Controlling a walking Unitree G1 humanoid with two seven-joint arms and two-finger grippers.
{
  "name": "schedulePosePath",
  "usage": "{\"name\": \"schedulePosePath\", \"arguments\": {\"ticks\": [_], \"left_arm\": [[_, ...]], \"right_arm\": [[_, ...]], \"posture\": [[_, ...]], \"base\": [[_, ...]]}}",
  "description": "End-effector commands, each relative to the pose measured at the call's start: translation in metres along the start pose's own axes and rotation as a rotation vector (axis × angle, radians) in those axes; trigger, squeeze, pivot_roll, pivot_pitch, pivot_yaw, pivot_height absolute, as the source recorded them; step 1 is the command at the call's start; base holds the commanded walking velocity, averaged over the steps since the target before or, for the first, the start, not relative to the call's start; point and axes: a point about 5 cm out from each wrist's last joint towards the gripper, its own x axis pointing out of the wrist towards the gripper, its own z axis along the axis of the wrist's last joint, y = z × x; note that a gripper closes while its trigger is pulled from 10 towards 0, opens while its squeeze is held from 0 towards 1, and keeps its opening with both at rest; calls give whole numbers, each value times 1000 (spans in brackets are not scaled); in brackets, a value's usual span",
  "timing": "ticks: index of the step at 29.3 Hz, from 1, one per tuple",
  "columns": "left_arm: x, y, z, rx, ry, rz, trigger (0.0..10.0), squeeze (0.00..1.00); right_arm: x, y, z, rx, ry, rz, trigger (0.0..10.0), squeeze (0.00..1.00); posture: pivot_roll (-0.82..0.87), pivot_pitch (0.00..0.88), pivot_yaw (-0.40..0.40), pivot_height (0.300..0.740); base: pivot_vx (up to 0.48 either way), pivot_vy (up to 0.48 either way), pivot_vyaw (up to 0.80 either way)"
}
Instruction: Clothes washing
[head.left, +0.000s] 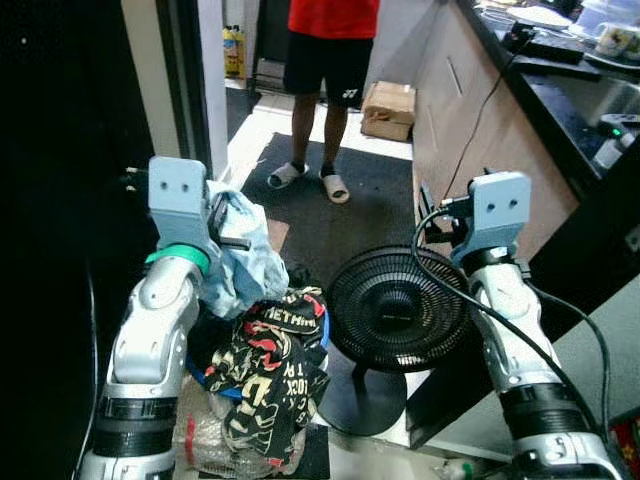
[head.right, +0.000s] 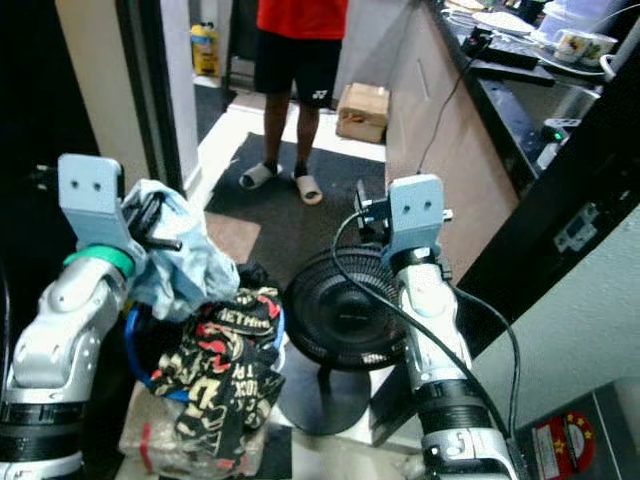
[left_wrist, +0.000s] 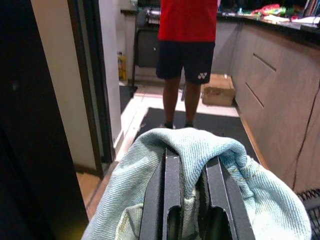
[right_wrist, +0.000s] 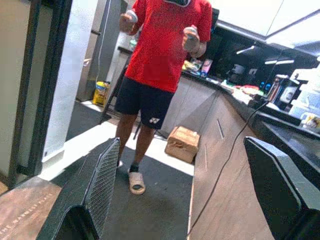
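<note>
Over the heap of laundry at the near left of the floor, the left gripper (left_wrist: 192, 200) is raised with its two black fingers (left_wrist: 172, 195) pinched tight on a pale blue cloth (head.left: 240, 250), and the fabric folds over both fingertips and hangs down beside the silver forearm. Just below that cloth sits the rest of the pile: a black garment with red and cream lettering (head.left: 265, 375) draped over the top, a strip of blue rim (head.left: 215, 385) peeking out beneath it, so what holds the pile cannot be made out.

Across on the right, the right gripper (right_wrist: 185, 190) is held up at about the same height, fingers spread wide apart with nothing between them, one finger (right_wrist: 97, 185) showing a mesh-like face. Between the two arms, a black round fan (head.left: 398, 308) stands on its base on the floor, touching the edge of the laundry heap.

Further back, a person in a red shirt and dark shorts (right_wrist: 157, 65) stands on the dark mat (head.left: 370, 195) in sandals, both hands lifted at chest level. A cardboard box (head.left: 390, 110) rests by the cabinet front, beside the person's feet.
</note>
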Motion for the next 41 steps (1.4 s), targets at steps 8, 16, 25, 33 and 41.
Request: {"name": "schedulePosePath", "arguments": {"ticks": [8, 16, 25, 33, 41], "left_arm": [[11, 1, -2, 4, -52, 52, 10000, 0], [16, -9, -7, -29, -40, 39, 10000, 0], [14, -7, -9, 0, -61, 65, 10000, 0], [22, -1, -4, 70, -56, 2, 10000, 0], [28, -7, -4, 76, -56, -26, 10000, 0]], "right_arm": [[-12, 27, -17, 85, 86, 28, 10000, 0], [-14, 32, -20, 95, 97, 58, 10000, 0], [-1, 16, -7, 104, 46, 24, 10000, 0], [-6, 14, -9, 136, 35, -72, 10000, 0], [-14, 5, -13, 120, 44, -112, 10000, 0]], "posture": [[45, 0, -72, 740], [29, 0, -70, 740], [64, 0, -69, 740], [73, 0, 32, 740], [42, 0, 61, 740]], "base": [[0, 0, 0], [0, 0, 0], [0, 0, 0], [0, 0, 0], [0, 0, 0]]}}
